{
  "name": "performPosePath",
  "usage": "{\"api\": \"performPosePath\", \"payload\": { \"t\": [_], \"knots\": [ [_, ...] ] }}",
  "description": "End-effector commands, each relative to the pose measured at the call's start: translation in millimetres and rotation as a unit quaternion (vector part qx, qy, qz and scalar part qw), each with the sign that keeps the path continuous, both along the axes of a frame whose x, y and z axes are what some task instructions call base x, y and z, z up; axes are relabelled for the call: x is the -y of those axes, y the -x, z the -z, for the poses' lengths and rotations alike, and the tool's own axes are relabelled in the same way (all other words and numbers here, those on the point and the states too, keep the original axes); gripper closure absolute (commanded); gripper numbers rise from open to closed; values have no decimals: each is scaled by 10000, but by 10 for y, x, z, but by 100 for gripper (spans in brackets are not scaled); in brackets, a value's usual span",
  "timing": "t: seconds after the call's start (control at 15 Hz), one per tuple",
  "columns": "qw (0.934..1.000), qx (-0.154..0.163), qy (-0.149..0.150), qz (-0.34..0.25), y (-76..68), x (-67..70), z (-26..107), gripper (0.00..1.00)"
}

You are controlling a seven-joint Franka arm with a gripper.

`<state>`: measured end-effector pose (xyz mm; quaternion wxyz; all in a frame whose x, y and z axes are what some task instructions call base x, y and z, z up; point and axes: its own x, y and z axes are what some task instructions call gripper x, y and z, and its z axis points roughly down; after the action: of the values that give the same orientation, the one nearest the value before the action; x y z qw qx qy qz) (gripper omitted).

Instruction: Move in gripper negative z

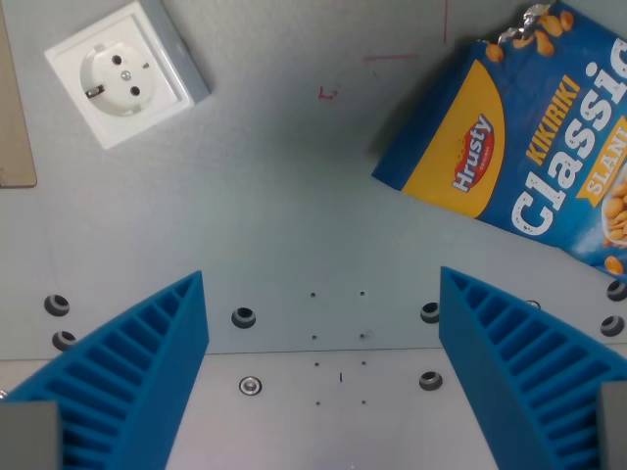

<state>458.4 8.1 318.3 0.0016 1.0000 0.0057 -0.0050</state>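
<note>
Two blue ribbed fingers (127, 377) of the tool (323, 382) reach up from the bottom of the wrist view, one on the view's left and one on the view's right, set wide apart with nothing between them, so the tool is released and grasps nothing. Between and beneath them lies the bare grey desk (294, 196), where a seam runs across from side to side and the strip below it looks a shade lighter. Several round bolt holes (243, 316) sit in a row near that seam, with a few tiny dots and a small dark mark between the fingers. At the upper left of the view a white wall socket (125, 71) lies flat on the desk, turned at an angle, its two pin holes facing up. Beside it, at the left edge, a tan board (15, 108) shows only partly. At the upper right lies a blue and yellow snack bag (519, 147) printed with large white letters and peanuts, tilted, its far end cut off by the edge of the view. Faint red marks (328, 93) are drawn on the desk between the socket and the bag. Both socket and bag lie well apart from the fingers.
</note>
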Motion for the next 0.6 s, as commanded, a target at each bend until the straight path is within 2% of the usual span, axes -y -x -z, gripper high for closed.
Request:
{"api": "performPosePath", "payload": {
  "t": [0.07, 0.6],
  "knots": [
    [10000, 16, -1, -1, -1, 0, -64, 0],
    [10000, 16, -1, -1, -4, -1, -464, 0]
  ]
}}
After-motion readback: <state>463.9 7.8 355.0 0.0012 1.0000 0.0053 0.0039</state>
